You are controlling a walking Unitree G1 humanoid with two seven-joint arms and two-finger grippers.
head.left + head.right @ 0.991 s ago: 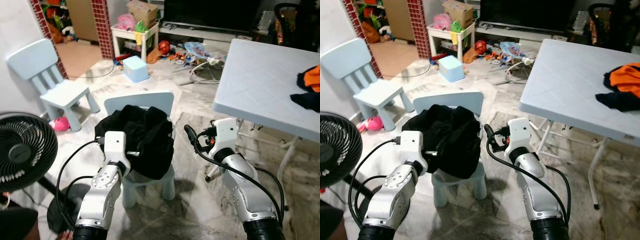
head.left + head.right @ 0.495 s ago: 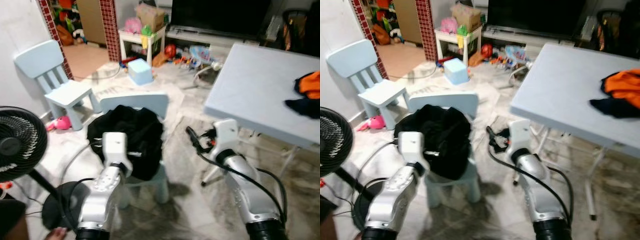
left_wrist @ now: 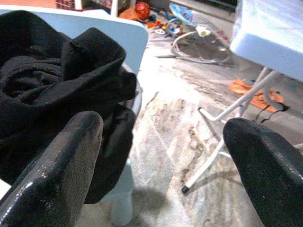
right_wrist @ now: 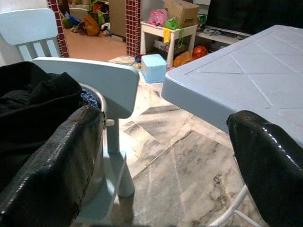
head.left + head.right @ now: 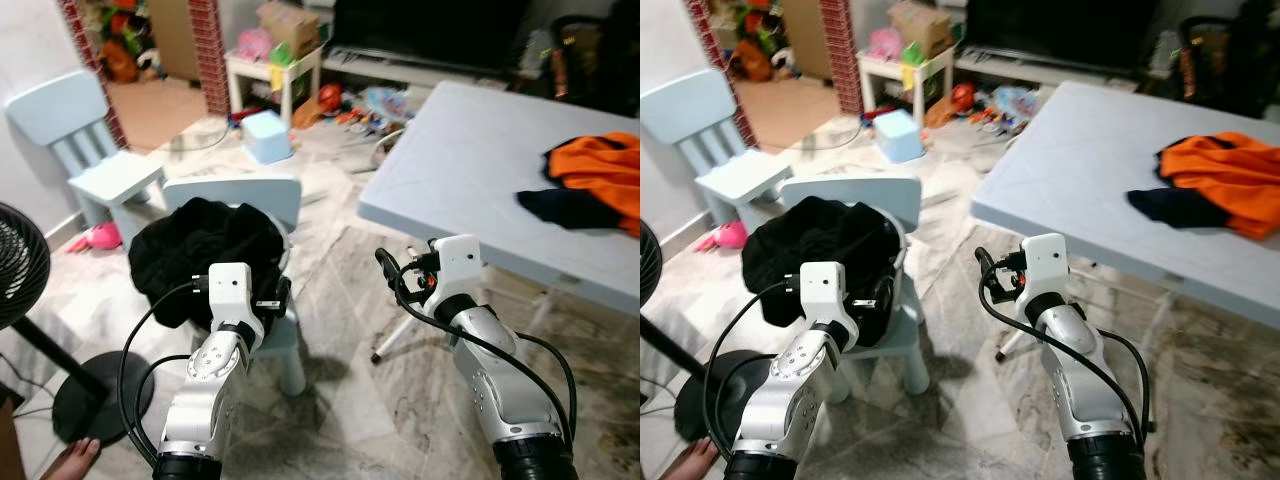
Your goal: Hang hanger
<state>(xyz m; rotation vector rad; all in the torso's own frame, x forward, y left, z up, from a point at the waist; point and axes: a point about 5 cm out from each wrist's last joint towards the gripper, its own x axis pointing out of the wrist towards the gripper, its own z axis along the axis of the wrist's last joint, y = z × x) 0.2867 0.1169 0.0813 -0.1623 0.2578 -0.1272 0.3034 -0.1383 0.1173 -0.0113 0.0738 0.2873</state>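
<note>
Turning toward the folding table (image 5: 470, 160), the head camera is now taking in more of its top and less of the pedestal fan (image 5: 15, 265) than a second ago, while the small blue chair (image 5: 250, 195) and its load are sitting further to the robot's left in the frame; the things themselves appear not to have moved. The left gripper (image 3: 161, 156) is hanging just beside the heap of black clothing (image 5: 195, 255) piled on that chair, its two fingers standing wide apart with nothing between them. The right gripper (image 4: 165, 156) is likewise spread and empty, hovering between the chair back and the table edge. An orange garment (image 5: 600, 170) and a dark one (image 5: 565, 205) are lying on the far part of the table. No hanger can be made out anywhere, nor any rail or hook to receive one, so the task's object is unlocated; in judgement the robot is searching or repositioning, and no hanging step has begun. The chair seat is hidden under the black heap, and the wrist view is hinting at a rounded grey rim beneath it that cannot be identified. A person's foot (image 5: 70, 462) is being cut off at the lower edge.
</note>
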